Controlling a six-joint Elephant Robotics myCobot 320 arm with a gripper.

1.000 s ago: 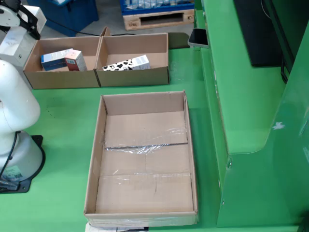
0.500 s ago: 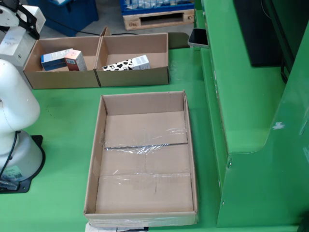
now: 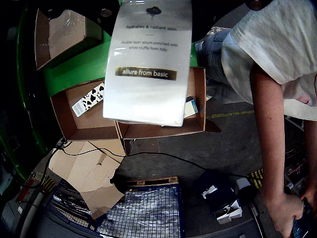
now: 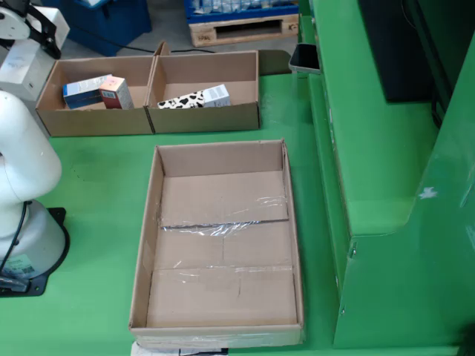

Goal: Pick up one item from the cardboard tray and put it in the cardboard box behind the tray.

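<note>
A white carton is held by the claw, whose fingers are cut off at the wrist view's top edge, above 2 cardboard boxes. The cow-print carton lies in the right box. The taped cardboard tray is seen empty.

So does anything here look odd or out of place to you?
Yes, two things. The big cardboard tray holds no items, only clear tape wrinkled across its floor. And in the gripper's view, a white carton hangs above the edge of the two back boxes, while a person's arm reaches down close by.
</note>
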